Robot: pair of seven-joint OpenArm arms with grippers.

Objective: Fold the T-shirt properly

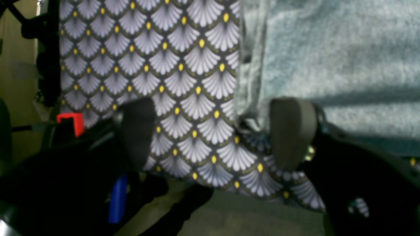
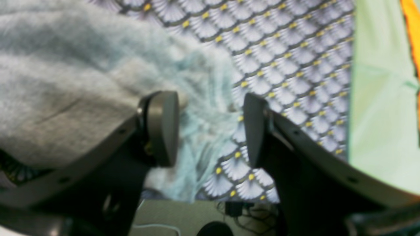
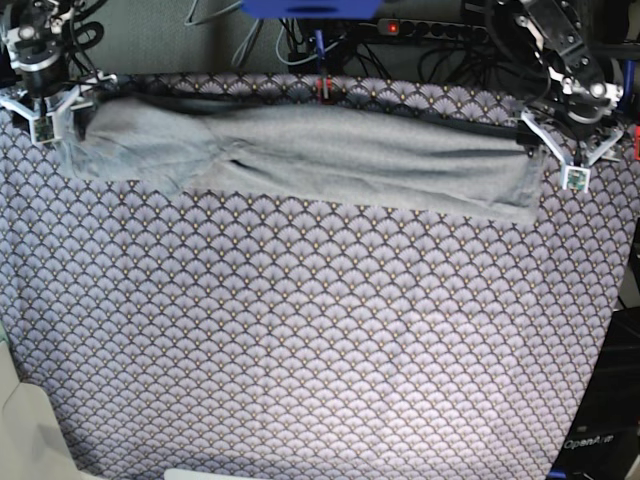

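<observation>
A: What's on the desk [image 3: 300, 380]?
B: A purple fan-patterned tablecloth [image 3: 320, 330] covers it — bare in front, and the grey T-shirt [image 3: 330, 155] lies folded in a long strip along the far edge.
A: And the hands?
B: The left hand [image 3: 572, 150] is spread wide at the shirt's end, gripping nothing. The right hand [image 2: 210, 127] has its pads parted too — fabric between them, not pinched

I have both arms stretched to the far corners. My left gripper [image 3: 573, 150] hangs with its jaws spread wide, nothing between the pads [image 1: 292, 131]. My right gripper [image 3: 45, 105] also has its jaws parted, fingertips [image 2: 163, 127] pointing down and clamping nothing.
</observation>
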